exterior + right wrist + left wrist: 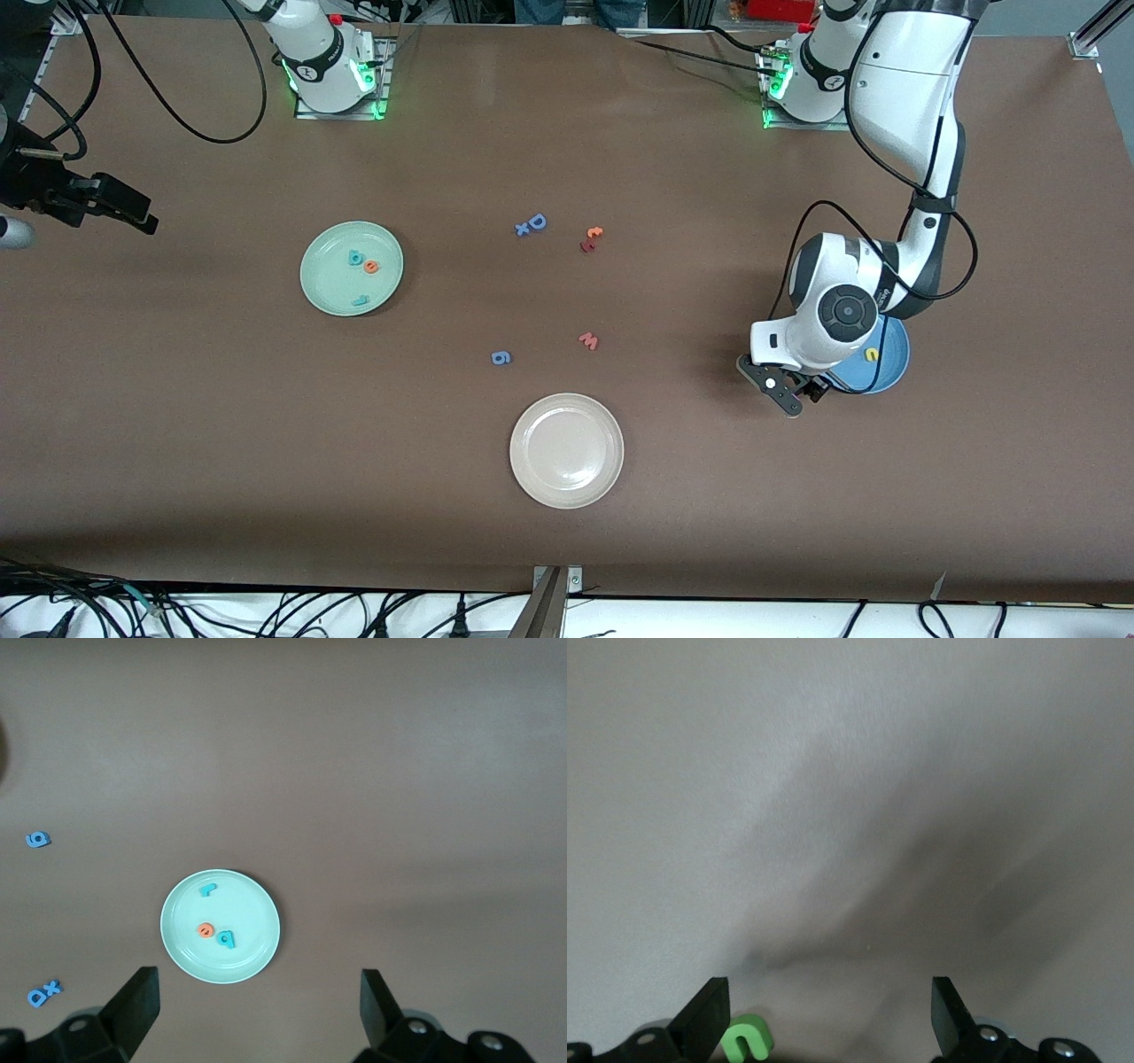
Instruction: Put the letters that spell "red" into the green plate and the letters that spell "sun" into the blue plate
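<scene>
— Where's the left gripper (791, 396)?

— Low at the blue plate's (893, 372) rim, jaws wide, nothing held. Its wrist view catches a green "n" (747, 1036) just beside one finger (704, 1017); from the front the arm hides it.

— And the plate?

— Partly covered by the arm. One yellow letter (872, 355) shows in it; which one, I cannot tell.

— The right gripper (111, 206)?

— Waiting at the table's edge, cut off in front; its wrist view shows fingers (133, 1005) spread, empty, high over the green plate (330, 288).

— "Red"?

— The "r" (208, 889), "e" (205, 929) and "d" (227, 939) lie in it.
</scene>
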Available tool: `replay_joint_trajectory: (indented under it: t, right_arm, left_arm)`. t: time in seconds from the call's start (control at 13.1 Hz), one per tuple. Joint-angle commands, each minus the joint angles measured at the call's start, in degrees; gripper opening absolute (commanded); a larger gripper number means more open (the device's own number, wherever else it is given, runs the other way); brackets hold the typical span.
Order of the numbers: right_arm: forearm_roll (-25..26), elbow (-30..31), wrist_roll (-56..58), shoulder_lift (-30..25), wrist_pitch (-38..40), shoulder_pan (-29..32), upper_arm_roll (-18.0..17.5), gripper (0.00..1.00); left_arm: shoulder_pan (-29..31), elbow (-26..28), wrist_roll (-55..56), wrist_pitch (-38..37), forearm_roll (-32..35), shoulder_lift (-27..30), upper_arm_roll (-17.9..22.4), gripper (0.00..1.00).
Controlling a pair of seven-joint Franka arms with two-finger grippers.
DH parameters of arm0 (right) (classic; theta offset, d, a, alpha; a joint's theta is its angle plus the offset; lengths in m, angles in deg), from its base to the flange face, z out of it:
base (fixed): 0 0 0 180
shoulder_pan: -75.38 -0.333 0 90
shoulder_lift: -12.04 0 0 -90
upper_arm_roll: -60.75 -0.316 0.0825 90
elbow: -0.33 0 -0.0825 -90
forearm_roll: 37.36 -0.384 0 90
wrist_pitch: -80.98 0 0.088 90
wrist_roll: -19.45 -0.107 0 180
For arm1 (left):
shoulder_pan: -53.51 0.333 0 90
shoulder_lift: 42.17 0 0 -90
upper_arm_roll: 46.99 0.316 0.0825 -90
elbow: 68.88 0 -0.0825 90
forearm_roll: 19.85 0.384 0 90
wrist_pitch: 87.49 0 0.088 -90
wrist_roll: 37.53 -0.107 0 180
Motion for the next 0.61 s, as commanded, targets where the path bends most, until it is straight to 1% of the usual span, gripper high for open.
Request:
replay_joint_trajectory:
  t: [0.0, 0.15, 0.38, 0.53]
  right_arm:
    - [-0.79, -0.85, 0.49, 0.24, 0.53, 0.28, -0.15, 1.00]
    - [-0.79, -0.85, 0.49, 0.24, 0.53, 0.28, -0.15, 1.00]
    - [-0.79, -0.85, 0.49, 0.24, 0.53, 0.28, -0.15, 1.00]
    - [-0.79, -0.85, 0.49, 0.24, 0.53, 0.28, -0.15, 1.00]
  left_arm:
    - [2.26, 0.91, -5.40, 0.53, 1.45, 0.51, 0.44, 1.00]
    - [3.84, 0.91, -6.21, 1.05, 1.37, -0.28, 0.44, 1.00]
    - [4.47, 1.00, -6.21, 1.14, 1.37, -0.90, 0.44, 1.00]
    - [4.47, 1.00, -6.21, 1.14, -0.20, -1.69, 0.44, 1.00]
